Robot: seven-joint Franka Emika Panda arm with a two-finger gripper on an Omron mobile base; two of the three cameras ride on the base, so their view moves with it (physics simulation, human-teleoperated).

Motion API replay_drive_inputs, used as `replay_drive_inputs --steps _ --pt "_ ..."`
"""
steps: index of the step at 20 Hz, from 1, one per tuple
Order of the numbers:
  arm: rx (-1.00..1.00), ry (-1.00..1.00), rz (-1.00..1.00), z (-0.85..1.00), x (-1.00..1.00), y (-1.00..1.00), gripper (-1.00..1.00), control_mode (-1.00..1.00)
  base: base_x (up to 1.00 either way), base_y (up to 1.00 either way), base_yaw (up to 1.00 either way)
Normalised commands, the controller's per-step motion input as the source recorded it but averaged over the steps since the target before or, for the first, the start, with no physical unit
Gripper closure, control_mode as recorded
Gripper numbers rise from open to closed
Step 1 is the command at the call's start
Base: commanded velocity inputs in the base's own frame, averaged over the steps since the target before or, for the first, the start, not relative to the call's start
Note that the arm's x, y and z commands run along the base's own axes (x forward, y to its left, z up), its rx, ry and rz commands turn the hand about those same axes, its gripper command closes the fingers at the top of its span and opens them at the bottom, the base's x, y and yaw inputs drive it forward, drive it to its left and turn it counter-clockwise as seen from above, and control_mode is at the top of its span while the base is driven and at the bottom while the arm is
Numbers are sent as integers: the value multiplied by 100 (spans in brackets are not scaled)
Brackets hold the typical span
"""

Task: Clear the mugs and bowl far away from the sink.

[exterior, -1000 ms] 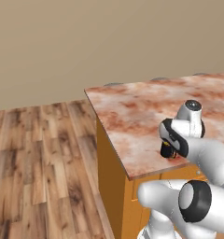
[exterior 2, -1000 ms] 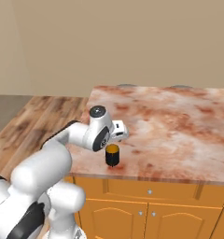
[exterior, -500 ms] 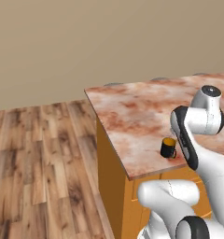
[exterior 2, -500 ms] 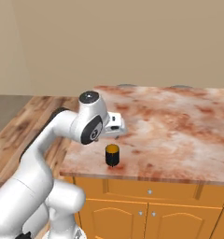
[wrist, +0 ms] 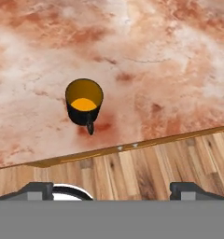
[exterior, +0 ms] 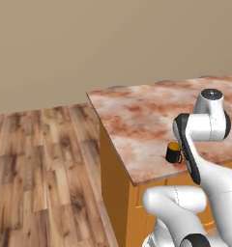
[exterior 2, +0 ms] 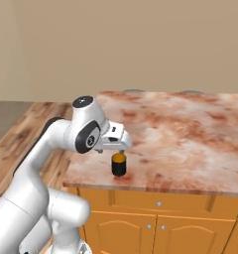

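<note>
Black mug (wrist: 84, 105) stands upright on the marbled counter (exterior 2: 190, 134), close to the front edge and near the corner by the wood floor (exterior: 36, 164); orange inside visible, handle pointing toward the counter edge. Gripper (wrist: 111, 189) hangs above it and apart from it, nothing between the fingertips (wrist: 37, 189); jaws stand wide, well wider than the mug. In the right base view the hand (exterior 2: 116, 141) sits just over the mug (exterior 2: 119, 164); in the left base view the mug (exterior: 173, 152) is partly behind the arm. No sink in view here, so this spot reads as the drop-off area. Judgement: placing step for this mug looks finished, mug released and stable. Next move calls for lifting clear without clipping the rim, then driving off for the remaining mug or bowl.
</note>
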Motion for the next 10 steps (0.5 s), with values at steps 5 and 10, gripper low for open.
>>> replay_drive_inputs --steps 5,10 --pt "0 0 0 0 0 0 -100 100 -28 -15 -10" --pt "0 0 0 0 0 0 -100 100 -29 -15 -58"
